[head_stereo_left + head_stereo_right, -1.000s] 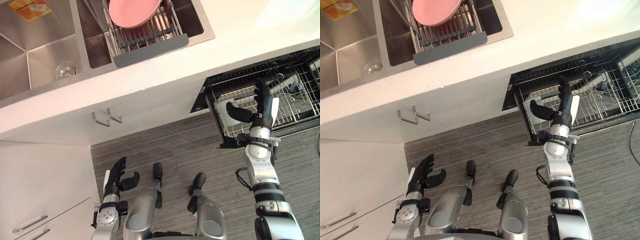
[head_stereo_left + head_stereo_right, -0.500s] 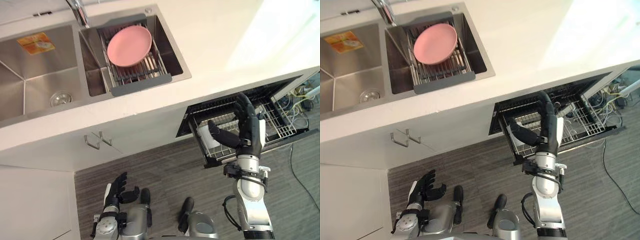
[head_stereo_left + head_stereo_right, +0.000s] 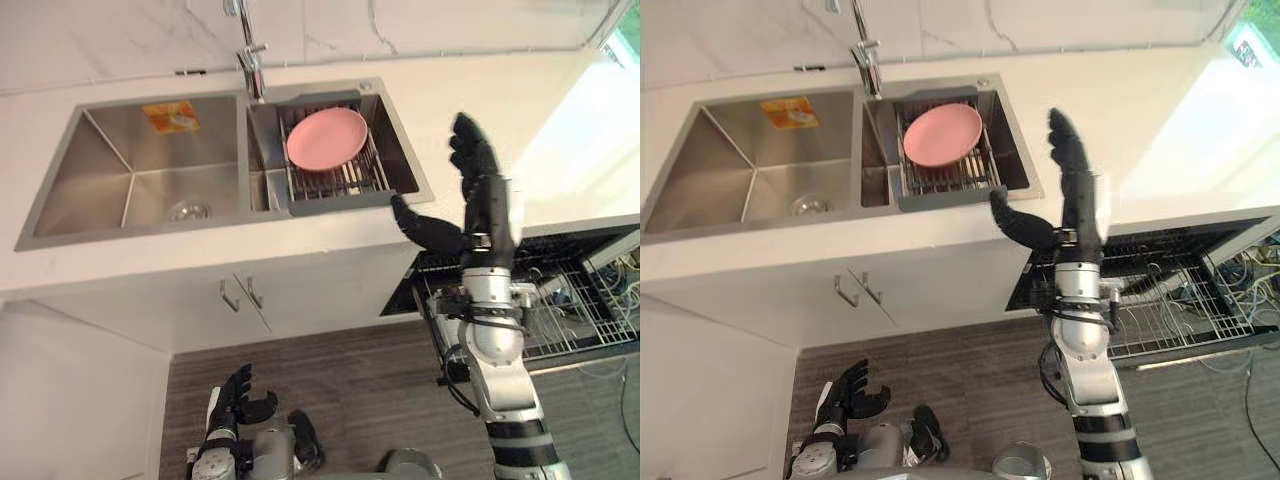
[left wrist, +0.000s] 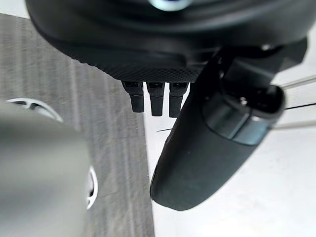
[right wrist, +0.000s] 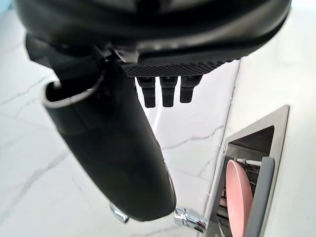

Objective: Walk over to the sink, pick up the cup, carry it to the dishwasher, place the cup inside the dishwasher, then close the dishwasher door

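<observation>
Right hand raised just right of sink, fingers straight, thumb spread, empty; left hand low, relaxed, empty; dishwasher rack out beyond counter edge, right of sink; cup's place cannot be told.

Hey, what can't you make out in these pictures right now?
Whether the cup sits in the dishwasher rack: the right arm covers its left end in both eye views.
Faucet: its top is cut off by the eye views' upper edge.
Orange sticker in the sink: print too small.
</observation>
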Motion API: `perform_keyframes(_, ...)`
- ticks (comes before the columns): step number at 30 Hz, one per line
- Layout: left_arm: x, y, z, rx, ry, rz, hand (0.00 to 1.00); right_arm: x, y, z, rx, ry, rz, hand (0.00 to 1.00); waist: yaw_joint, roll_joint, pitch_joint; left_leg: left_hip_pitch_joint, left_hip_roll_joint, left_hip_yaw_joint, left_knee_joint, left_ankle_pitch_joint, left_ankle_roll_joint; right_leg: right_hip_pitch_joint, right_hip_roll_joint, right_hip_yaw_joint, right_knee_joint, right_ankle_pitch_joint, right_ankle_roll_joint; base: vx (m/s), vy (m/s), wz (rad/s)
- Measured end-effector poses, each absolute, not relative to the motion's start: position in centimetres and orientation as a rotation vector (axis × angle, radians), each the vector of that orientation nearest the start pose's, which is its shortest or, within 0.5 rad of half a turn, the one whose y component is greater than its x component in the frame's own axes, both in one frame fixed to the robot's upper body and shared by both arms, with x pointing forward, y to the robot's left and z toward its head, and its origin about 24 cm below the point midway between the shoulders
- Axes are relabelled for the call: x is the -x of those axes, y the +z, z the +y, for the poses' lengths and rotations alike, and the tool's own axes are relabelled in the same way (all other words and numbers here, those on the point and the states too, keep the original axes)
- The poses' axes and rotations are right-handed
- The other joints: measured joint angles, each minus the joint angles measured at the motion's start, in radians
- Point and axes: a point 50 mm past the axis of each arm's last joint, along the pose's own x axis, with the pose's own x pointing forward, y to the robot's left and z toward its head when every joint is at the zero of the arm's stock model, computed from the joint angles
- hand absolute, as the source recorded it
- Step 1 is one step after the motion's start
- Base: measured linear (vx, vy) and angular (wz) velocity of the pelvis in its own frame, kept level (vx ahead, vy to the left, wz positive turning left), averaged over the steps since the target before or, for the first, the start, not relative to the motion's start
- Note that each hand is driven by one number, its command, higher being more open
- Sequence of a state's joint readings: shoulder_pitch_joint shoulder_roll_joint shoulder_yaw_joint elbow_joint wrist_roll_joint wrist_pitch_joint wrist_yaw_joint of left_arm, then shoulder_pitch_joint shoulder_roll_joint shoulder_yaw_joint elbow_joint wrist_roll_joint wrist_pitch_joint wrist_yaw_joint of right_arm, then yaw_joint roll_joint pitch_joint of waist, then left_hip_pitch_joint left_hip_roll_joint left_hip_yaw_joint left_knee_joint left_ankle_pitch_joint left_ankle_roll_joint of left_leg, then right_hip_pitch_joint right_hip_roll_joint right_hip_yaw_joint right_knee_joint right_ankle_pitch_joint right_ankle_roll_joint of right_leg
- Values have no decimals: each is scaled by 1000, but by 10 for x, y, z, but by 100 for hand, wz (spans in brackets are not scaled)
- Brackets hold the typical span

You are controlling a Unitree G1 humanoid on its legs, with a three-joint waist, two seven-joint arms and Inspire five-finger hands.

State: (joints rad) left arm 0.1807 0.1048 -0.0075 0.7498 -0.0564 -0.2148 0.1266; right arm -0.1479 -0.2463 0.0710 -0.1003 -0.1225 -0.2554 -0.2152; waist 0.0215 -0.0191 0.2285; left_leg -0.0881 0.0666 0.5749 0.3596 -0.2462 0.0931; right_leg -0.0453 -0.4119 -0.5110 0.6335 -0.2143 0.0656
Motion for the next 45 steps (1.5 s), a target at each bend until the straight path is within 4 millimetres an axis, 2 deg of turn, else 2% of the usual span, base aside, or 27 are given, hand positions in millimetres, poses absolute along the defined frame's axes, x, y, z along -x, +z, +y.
perform_keyframes(1,-130,-123,200,-101,212,709,90,-270,121,-162,326,-52,-496,90,-8,-8,-5,23,-10,-9,-2,-7,10,-40,-16,69,94,-9,-23,161,75,26)
perform_keyframes(3,-130,-123,204,-110,214,709,90,-272,113,-160,358,-30,-456,90,-10,-12,-8,59,-15,-27,-25,-7,7,-64,7,113,87,-29,-14,162,10,31)
perform_keyframes(5,-132,-122,206,-116,215,701,90,-273,113,-162,394,-24,-454,90,-18,-11,-8,73,-15,-55,-48,1,-4,-96,58,153,6,-40,-15,136,-36,42)
perform_keyframes(6,-132,-121,206,-124,210,700,90,-274,115,-166,427,-23,-456,90,-27,-12,-11,74,-12,-81,-53,5,-12,-112,107,203,-85,-34,-7,187,-118,67)
perform_keyframes(7,-131,-121,209,-139,201,701,90,-274,116,-171,456,-22,-455,90,-35,-24,-18,71,-20,-110,-46,6,-20,-113,147,251,-203,25,-4,196,-146,72)
perform_keyframes(8,-131,-121,210,-144,197,704,90,-274,116,-173,470,-23,-455,90,-38,-29,-20,70,-24,-129,-41,2,-27,-116,158,271,-230,71,26,218,-173,74)
perform_keyframes(10,-128,-123,204,-139,188,714,90,-277,117,-181,524,-32,-443,90,-33,-10,-38,57,10,-159,-42,4,-56,-74,196,256,-303,82,38,164,-136,35)
perform_keyframes(13,-120,-126,203,-132,184,737,90,-278,119,-183,553,-36,-450,90,-33,-4,-42,48,52,-180,-50,8,-79,-20,255,223,-414,125,20,121,-116,8)
perform_keyframes(16,-120,-127,201,-127,172,738,90,-278,121,-187,598,-38,-451,90,-29,-3,-43,63,56,-182,-81,18,-90,22,278,213,-497,157,18,96,-60,2)
perform_keyframes(19,-119,-127,200,-126,169,741,90,-278,122,-191,624,-29,-448,90,-27,-1,-46,69,50,-189,-95,21,-88,60,287,203,-571,190,21,59,-5,6)
perform_keyframes(24,-117,-129,197,-132,157,754,90,-281,114,-199,665,-22,-397,90,-21,19,-63,74,22,-212,-134,41,-80,94,284,179,-644,225,27,3,15,15)
perform_keyframes(32,-116,-130,198,-137,159,756,90,-292,99,-211,773,-28,-311,90,-14,20,-67,84,-14,-254,-263,143,-89,92,280,144,-687,266,19,-88,-21,17)
perform_keyframes(38,-116,-130,199,-137,164,752,90,-306,105,-216,834,-63,-311,90,-11,20,-68,82,-29,-265,-358,222,-93,52,281,136,-688,289,6,-131,-13,5)
perform_keyframes(45,-116,-130,199,-136,169,752,90,-319,115,-219,839,-121,-319,90,-12,19,-68,71,-40,-271,-390,245,-88,29,276,133,-690,298,7,-40,17,1)
